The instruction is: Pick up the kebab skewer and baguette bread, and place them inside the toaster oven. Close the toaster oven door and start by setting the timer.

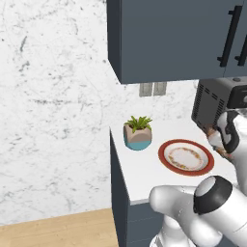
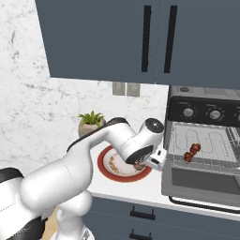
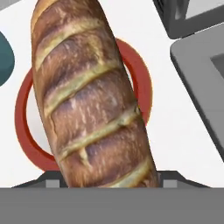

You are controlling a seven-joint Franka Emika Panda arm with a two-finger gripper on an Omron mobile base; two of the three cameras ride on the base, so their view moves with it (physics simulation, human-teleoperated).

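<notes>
The tan-brown baguette bread [image 3: 92,100] lies lengthwise between my fingers. My gripper [image 3: 109,181] is shut on its near end. It hangs over the red-rimmed plate [image 3: 22,118], whose middle is bare in the left base view [image 1: 166,161]. In the right base view my gripper [image 2: 140,164] sits low between the plate [image 2: 104,171] and the toaster oven [image 2: 201,108]. The toaster oven door [image 2: 201,185] hangs open and flat. The kebab skewer [image 2: 192,152] rests on the wire rack inside. In the left base view the gripper [image 1: 219,142] is beside the oven's vented side [image 1: 212,103].
A small potted plant [image 1: 138,132] stands on the white counter to the left of the plate. Dark wall cabinets [image 2: 117,37] hang overhead. The counter's left edge drops off just past the plant. The grey oven door edge [image 3: 197,78] shows at the right of the hand view.
</notes>
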